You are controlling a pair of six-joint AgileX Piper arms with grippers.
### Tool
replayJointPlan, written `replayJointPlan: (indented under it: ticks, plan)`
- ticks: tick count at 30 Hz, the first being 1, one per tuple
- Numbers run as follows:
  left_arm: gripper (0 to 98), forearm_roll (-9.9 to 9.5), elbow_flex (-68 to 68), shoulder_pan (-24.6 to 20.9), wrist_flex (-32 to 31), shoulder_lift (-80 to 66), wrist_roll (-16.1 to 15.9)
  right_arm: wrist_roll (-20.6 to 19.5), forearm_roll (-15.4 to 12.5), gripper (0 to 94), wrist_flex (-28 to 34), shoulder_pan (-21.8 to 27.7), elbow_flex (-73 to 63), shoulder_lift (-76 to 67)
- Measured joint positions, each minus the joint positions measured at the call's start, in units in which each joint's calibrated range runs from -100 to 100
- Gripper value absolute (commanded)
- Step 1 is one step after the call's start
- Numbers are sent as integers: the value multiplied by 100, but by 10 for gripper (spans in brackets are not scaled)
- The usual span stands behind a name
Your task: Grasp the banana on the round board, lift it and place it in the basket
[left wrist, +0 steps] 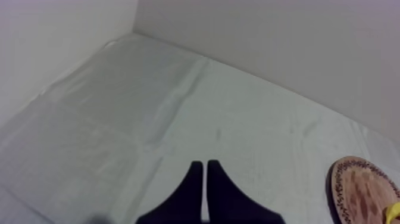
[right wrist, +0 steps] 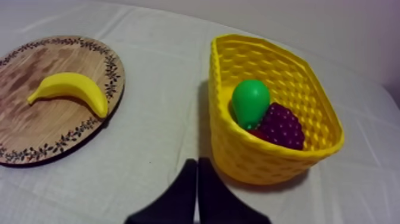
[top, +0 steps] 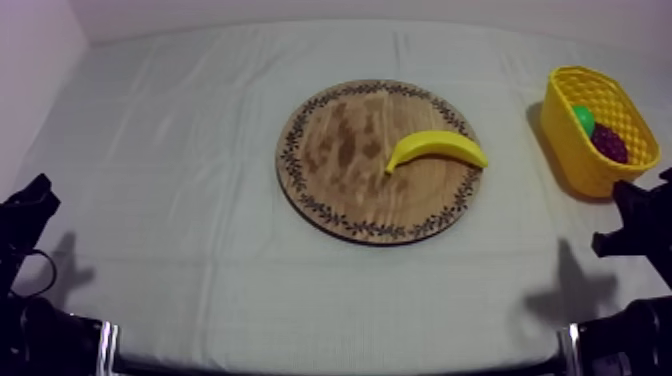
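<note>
A yellow banana [top: 436, 149] lies on the right half of the round wooden board [top: 340, 160] in the middle of the table. The right wrist view shows the same banana [right wrist: 71, 89] on the board [right wrist: 36, 128], left of the yellow basket [right wrist: 238, 149]. That basket [top: 575, 165] stands at the table's right side. My left gripper [left wrist: 205, 170] is shut on nothing, resting over bare cloth left of the board [left wrist: 360, 190]. My right gripper [right wrist: 197, 167] is shut on nothing too, just in front of the basket. In the top view both arms sit low, left arm [top: 25, 215] and right arm [top: 640, 225].
Inside the basket lie a green pear [right wrist: 250, 101] and a bunch of purple grapes [right wrist: 281, 126]. Walls bound the table at the back and left. Open cloth stretches in front of and to the left of the board.
</note>
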Motion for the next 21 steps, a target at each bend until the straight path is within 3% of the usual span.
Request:
replayJointPlan:
  ticks: [13,21]
  plan:
    - [1,0,0,0,0,0,0,3,0,3,-8,-93,0,0]
    - [1,0,0,0,0,0,0,98,0,3,-8,-665,0,0]
